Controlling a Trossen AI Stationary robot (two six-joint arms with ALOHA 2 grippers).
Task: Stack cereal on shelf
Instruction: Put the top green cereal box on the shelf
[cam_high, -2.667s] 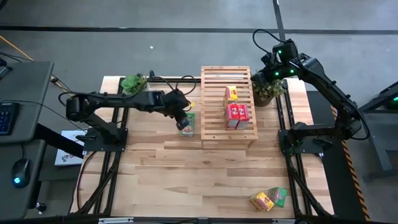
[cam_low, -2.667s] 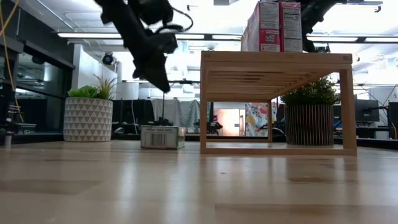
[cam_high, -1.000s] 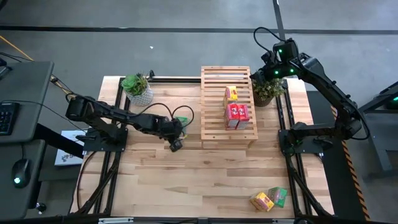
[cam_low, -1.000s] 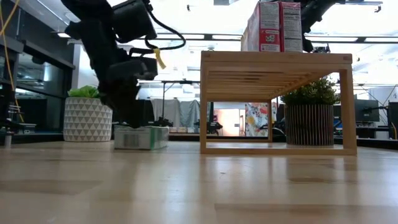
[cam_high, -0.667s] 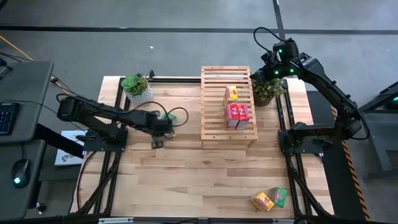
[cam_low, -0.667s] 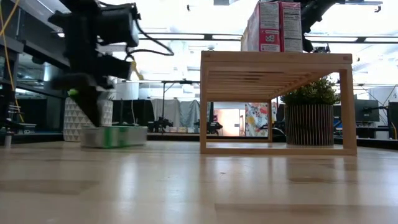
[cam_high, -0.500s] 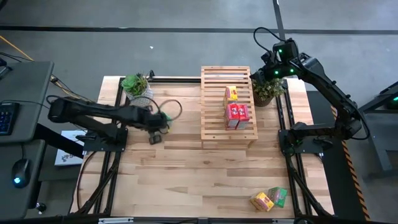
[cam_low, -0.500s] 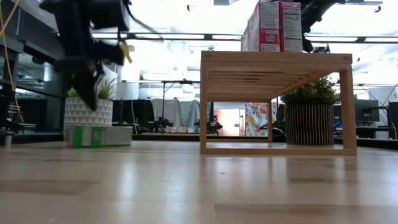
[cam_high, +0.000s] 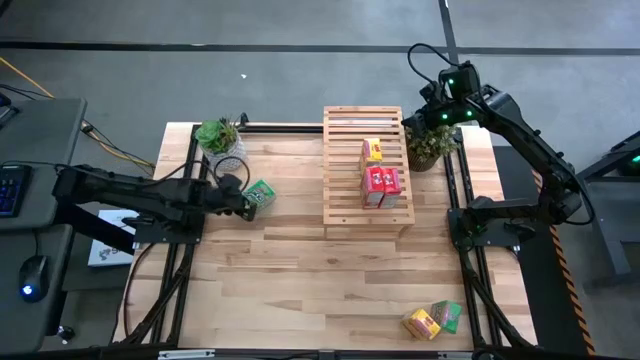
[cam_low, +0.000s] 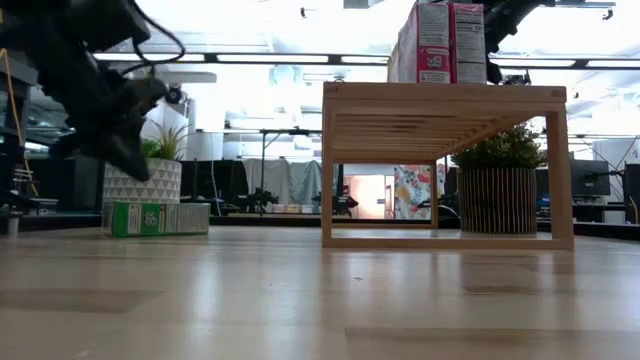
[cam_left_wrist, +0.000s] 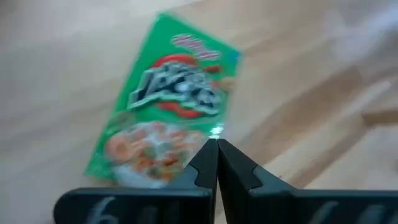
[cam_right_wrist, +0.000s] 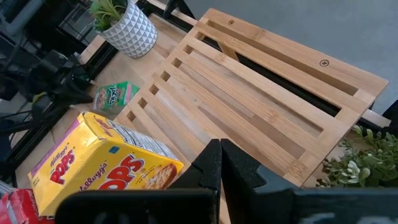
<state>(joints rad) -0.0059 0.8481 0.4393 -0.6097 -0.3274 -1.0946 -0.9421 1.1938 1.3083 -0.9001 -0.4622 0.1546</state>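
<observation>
Since a second ago the left gripper (cam_high: 243, 203) has swung from mid-table toward the 9 o'clock side, and the green box (cam_high: 260, 193) has slid with it, now lying flat near the white potted plant (cam_high: 220, 140). Fingers pressed together, nothing between them; tips sit just beside the box's near edge in the left wrist view (cam_left_wrist: 217, 144). Box face up, green with white lettering over a red shape and a cereal picture (cam_left_wrist: 166, 134).

Shelf (cam_high: 365, 166) stands at the table's 12 o'clock, slats running crosswise. On top: one yellow box (cam_high: 372, 150) toward the back, two red boxes (cam_high: 380, 186) upright side by side toward the front. Back slats bare.

Open tabletop (cam_high: 320, 280) runs wide from centre to the 6 o'clock edge. At 5 o'clock, near the front edge, a second yellow box (cam_high: 421, 323) and second green box (cam_high: 447, 315) lie touching.

Right gripper (cam_high: 430, 100) hangs high over the shelf's back corner at 1 o'clock, by the dark potted plant (cam_high: 432, 145), fingers closed and empty (cam_right_wrist: 220, 163).
</observation>
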